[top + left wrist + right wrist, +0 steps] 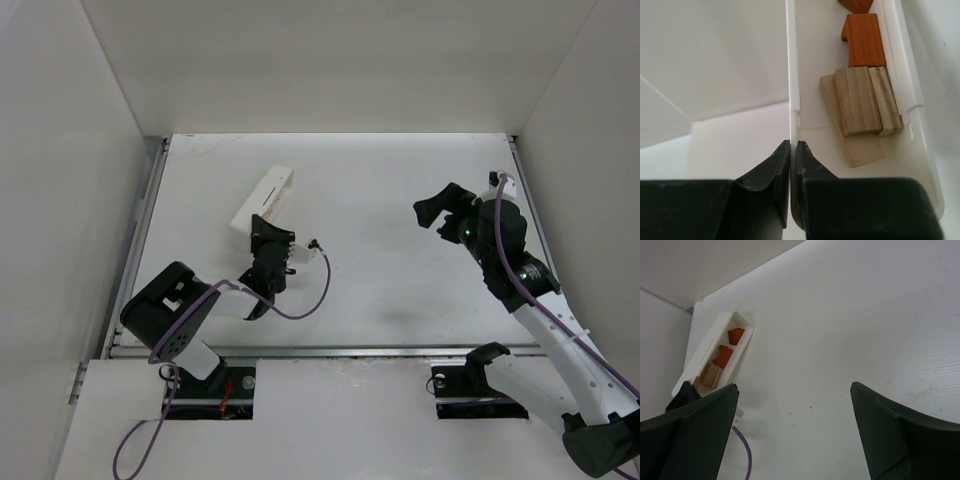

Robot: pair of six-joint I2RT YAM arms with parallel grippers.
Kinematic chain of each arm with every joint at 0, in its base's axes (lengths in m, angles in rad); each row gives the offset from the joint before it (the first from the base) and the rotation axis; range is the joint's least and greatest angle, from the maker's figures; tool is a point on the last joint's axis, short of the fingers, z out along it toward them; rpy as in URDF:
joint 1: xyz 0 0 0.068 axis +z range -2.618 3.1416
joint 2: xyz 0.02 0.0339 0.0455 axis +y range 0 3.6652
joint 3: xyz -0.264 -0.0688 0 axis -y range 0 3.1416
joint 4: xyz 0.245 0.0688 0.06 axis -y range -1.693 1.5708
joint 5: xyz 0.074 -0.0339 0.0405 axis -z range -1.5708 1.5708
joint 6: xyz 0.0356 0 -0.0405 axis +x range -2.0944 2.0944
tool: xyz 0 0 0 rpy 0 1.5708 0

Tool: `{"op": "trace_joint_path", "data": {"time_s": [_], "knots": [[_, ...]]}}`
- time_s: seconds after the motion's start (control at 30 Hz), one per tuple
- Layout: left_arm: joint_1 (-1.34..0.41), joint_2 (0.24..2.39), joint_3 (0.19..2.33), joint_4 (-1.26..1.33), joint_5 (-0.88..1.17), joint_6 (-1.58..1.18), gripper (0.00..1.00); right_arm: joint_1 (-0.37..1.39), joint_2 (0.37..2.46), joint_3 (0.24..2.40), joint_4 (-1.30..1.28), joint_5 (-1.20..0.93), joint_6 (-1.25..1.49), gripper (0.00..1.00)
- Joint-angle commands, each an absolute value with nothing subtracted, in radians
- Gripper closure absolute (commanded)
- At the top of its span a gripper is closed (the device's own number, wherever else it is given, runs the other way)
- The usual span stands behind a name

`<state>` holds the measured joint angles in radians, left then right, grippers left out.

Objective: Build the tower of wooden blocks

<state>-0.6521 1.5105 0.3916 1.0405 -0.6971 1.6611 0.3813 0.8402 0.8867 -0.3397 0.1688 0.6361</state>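
The white tabletop [400, 300] fills the overhead view, walled in by pale panels. On it the right arm [545, 310] reaches up from its base at 5 o'clock. Its right pincer [441, 206] hangs over the tabletop at about 2 o'clock. Its own camera shows the jaws wide apart with nothing between them [794, 387].

The left arm [190, 310] bends in from 7 o'clock. The left pincer [268, 232] meets the near end of the white tray [270, 192], which lies at about 11 o'clock of the tabletop's middle. The tray's long axis runs from 7 toward 1 o'clock. In the left wrist view the fingers [775, 165] are pressed together on the thin edge of the tray's 9 o'clock side wall [791, 60]. The pincer is thus clamped on the tray itself and not on any block.

No tower stands, and the wood blocks all lie loose inside the tray. Two tan blocks [857, 100] rest side by side, touching, on top of a paler flat slab [865, 147]. The slab pokes out beneath them toward 6 o'clock. Just beyond them, at 12 o'clock, sits an orange-red piece [865, 40]. A second orange-red piece [856, 4] lies past it, cut off by the frame, so its shape is hard to judge. The right wrist camera sees the same tray [705, 347] at 10 o'clock, well apart from the right pincer.

A purple cable [310, 300] loops beside the left arm.
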Motion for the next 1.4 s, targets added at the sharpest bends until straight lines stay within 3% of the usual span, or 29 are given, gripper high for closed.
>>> {"op": "trace_joint_path", "data": {"time_s": [0.0, 0.13, 0.37, 0.8, 0.87, 0.93, 0.97, 1.07, 1.13, 1.37], "knots": [[-0.704, 1.552, 0.413, 1.336, -0.704, 1.859, 1.00, 0.391, 0.827, 0.890, -0.279, 0.172, 0.647, 0.00], [-0.846, 1.617, 0.379, 1.483, -0.704, 1.951, 1.00, 0.391, 0.808, 0.881, -0.288, 0.181, 0.657, 0.00], [-1.005, 1.701, 0.347, 1.432, -0.813, 1.876, 1.00, 0.391, 0.788, 0.850, -0.288, 0.190, 0.680, 0.00], [-1.089, 1.732, 0.350, 1.342, -0.899, 1.787, 1.00, 0.411, 0.867, 0.867, -0.250, 0.132, 0.689, 0.00], [-1.045, 1.723, 0.423, 1.232, -0.933, 1.732, 1.00, 0.422, 0.876, 0.876, -0.250, 0.132, 0.689, 0.00], [-1.002, 1.712, 0.595, 1.034, -0.965, 1.503, 1.00, 0.422, 0.894, 0.876, -0.259, 0.132, 0.680, 0.00], [-0.950, 1.697, 0.680, 0.700, -0.974, 1.373, 1.00, 0.422, 0.903, 0.885, -0.281, 0.132, 0.680, 0.00], [-0.841, 1.701, 1.047, 0.026, -0.845, 0.813, 1.00, 0.422, 0.954, 0.914, -0.320, 0.143, 0.680, 0.00], [-0.761, 1.719, 1.211, -0.197, -0.728, 0.612, 1.00, 0.431, 1.014, 0.954, -0.366, 0.124, 0.669, 0.00], [-0.571, 1.756, 1.253, -0.357, -0.516, 0.444, 1.00, 0.451, 1.155, 1.020, -0.396, 0.057, 0.646, 0.00]]}}
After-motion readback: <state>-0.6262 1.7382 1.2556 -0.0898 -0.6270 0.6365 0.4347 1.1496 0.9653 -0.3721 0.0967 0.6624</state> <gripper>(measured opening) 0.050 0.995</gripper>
